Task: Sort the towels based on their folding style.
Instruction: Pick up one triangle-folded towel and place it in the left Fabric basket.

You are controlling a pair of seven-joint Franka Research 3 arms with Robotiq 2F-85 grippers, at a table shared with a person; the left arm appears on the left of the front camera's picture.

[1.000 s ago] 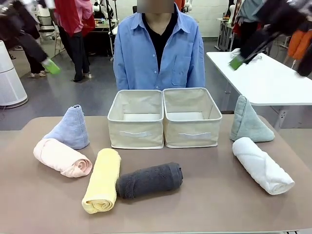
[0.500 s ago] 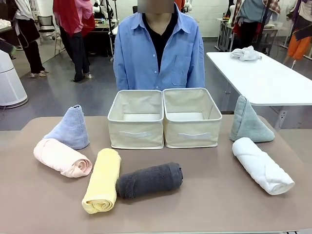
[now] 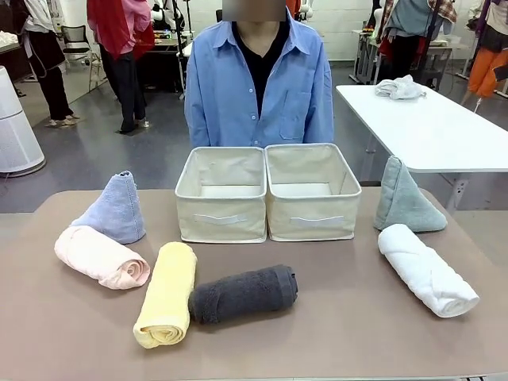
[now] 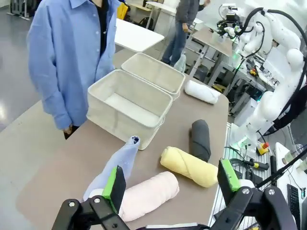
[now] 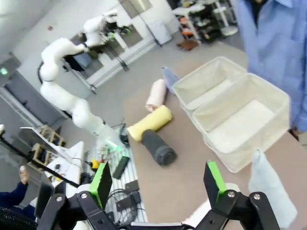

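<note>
Six towels lie on the brown table. On the left are a pale blue cone (image 3: pixel 115 208), a pink roll (image 3: pixel 101 256), a yellow roll (image 3: pixel 167 294) and a dark grey roll (image 3: pixel 243 293). On the right stand a grey-green cone (image 3: pixel 405 196) and a white roll (image 3: pixel 427 269). My left gripper (image 4: pixel 171 181) hangs open high above the pink roll (image 4: pixel 148 194) and yellow roll (image 4: pixel 189 166), holding nothing. My right gripper (image 5: pixel 158 178) is open too, well above the table near the grey-green cone (image 5: pixel 268 189).
Two beige fabric baskets (image 3: pixel 222 218) (image 3: pixel 313 218) sit side by side at the table's far middle, both with nothing inside. A person in a blue shirt (image 3: pixel 258 79) stands right behind them. A white side table (image 3: pixel 429 127) with a cloth lump (image 3: pixel 399 87) is at the back right.
Both arms, blurred in the front view's upper corners a second ago, have swung out of that view. The towels and baskets have not moved.
</note>
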